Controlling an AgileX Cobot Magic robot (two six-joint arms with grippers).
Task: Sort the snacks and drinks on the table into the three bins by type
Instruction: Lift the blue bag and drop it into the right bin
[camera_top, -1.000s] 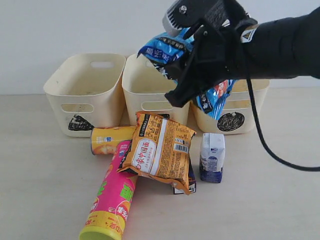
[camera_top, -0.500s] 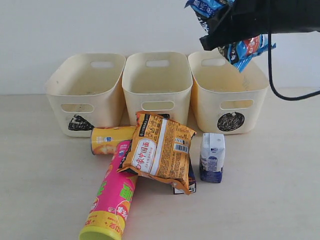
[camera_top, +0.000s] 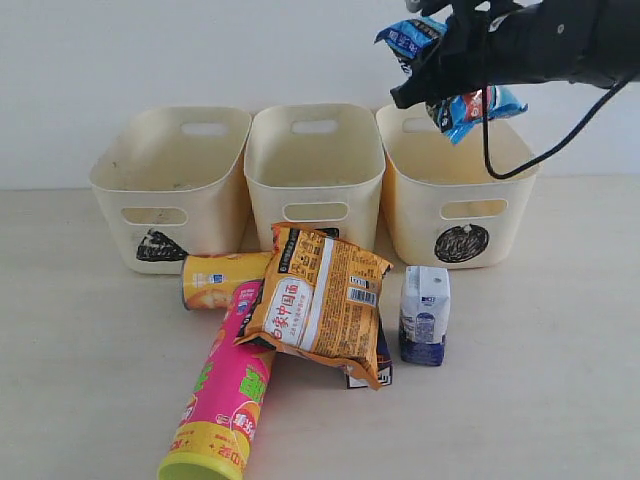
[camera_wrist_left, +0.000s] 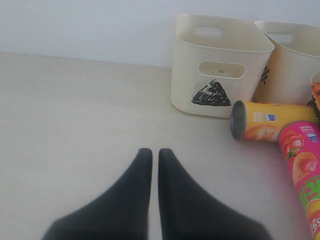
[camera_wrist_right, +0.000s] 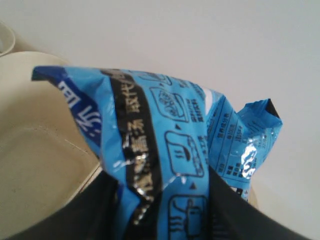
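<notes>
My right gripper is shut on the blue bag, holding it in the air above the circle bin. The triangle bin and the square bin stand to its left. On the table lie the orange-brown bag, the pink tube and the yellow tube. The white-and-blue box stands upright; the dark purple box peeks out under the orange-brown bag. My left gripper hovers shut and empty over bare table.
A pale wall rises right behind the three bins. The orange-brown bag leans over both tubes. Bare tabletop stretches left of the triangle bin and right of the white-and-blue box.
The right gripper carried the blue bag up and rightward from over the square bin to above the circle bin, then dipped slightly. Items on the table have not moved.
</notes>
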